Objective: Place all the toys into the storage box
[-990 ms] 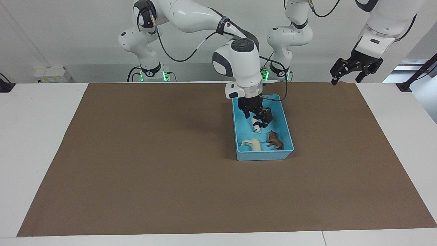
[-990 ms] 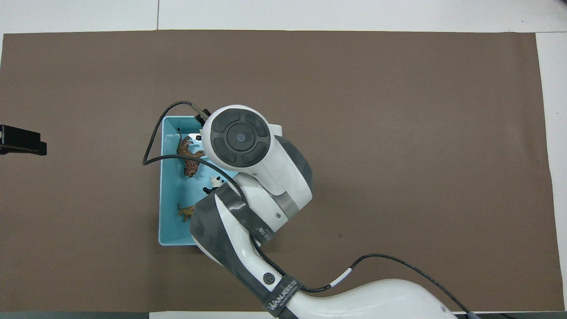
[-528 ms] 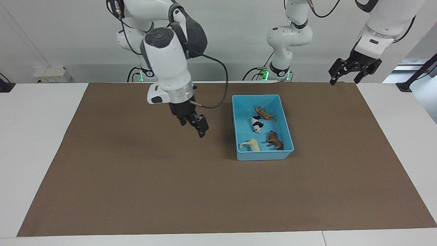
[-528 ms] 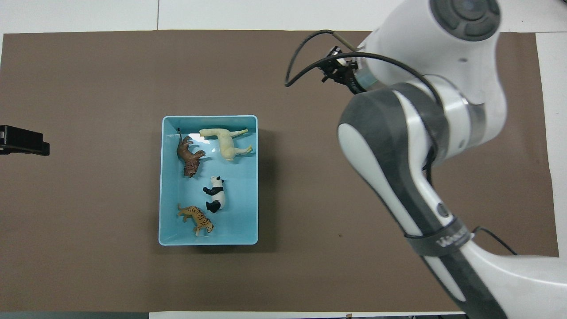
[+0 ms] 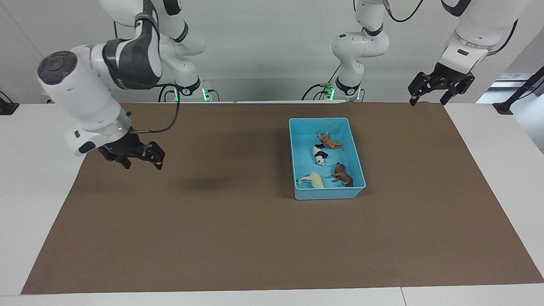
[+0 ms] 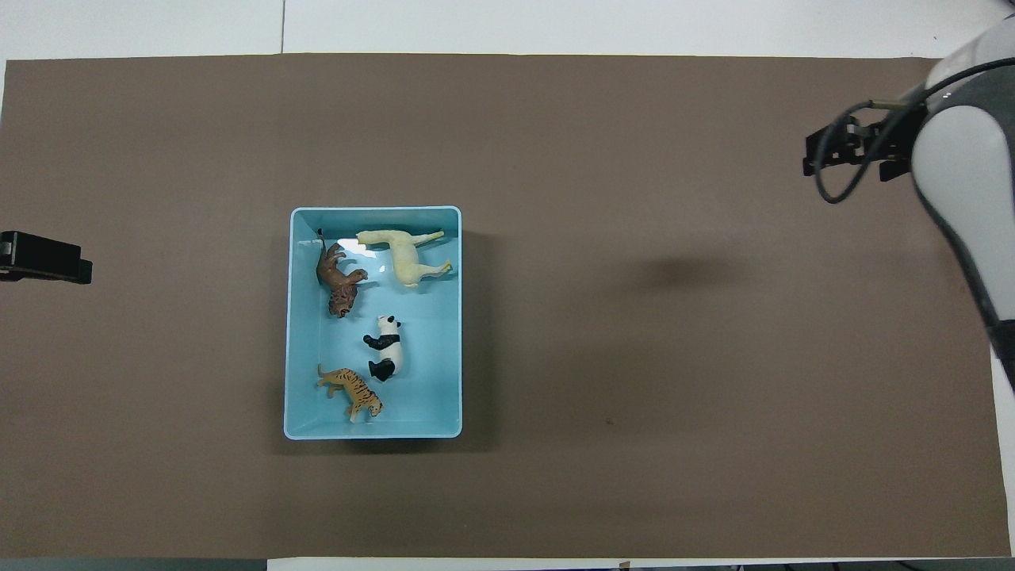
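A brown mat covers most of the white table, and the 2 arms hang above it at opposite ends. The right arm is the bulkiest thing in the facing view, though its upper links run out of the picture's top; in the overhead view only its wrist shows, cut off by the picture's edge. Its right gripper hangs empty over the mat at the right arm's end of the table, fingers spread wide. The left arm waits, mostly cropped out, with the left gripper raised over the middle of the mat's edge at its own end, fingers apart and empty; from overhead just a dark tip of it enters the picture. The light blue storage box sits on the mat toward the left arm's end, holding all 4 toys: the cream horse and brown lion lie farthest from the robots, the panda in the middle, the tiger nearest them. The toys lie apart from one another; small details of them are hard to make out.
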You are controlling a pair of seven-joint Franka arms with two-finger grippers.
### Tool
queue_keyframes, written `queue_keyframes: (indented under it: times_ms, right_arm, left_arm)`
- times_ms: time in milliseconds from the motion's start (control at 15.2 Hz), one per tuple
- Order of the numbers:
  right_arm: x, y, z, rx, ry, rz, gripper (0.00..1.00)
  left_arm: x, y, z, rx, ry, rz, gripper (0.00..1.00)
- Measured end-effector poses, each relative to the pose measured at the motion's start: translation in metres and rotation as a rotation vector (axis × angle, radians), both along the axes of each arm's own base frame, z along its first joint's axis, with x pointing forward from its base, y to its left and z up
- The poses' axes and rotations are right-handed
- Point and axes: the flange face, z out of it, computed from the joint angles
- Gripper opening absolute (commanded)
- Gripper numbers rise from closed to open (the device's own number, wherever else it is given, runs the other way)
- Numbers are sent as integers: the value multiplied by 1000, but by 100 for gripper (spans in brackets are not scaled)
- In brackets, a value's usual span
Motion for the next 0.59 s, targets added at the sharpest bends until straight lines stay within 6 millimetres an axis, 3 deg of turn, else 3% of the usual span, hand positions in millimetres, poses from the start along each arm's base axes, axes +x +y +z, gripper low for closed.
queue_keyframes:
  times_ms: [132, 264, 462, 594]
  right_arm:
    - [-13, -37, 16, -16, 4, 42, 100]
    - [-33, -56, 42, -16, 9, 38, 100]
    - [-75, -58, 86, -6, 26, 35, 100]
    - [-108, -62, 103, 7, 42, 26, 100]
  left_arm:
    - [0, 0, -1, 0, 4, -4, 100]
    - [-1, -1, -2, 0, 10, -7, 100]
    - [-1, -2, -3, 1, 16, -10, 100]
    - [-1, -3, -4, 1, 19, -11, 100]
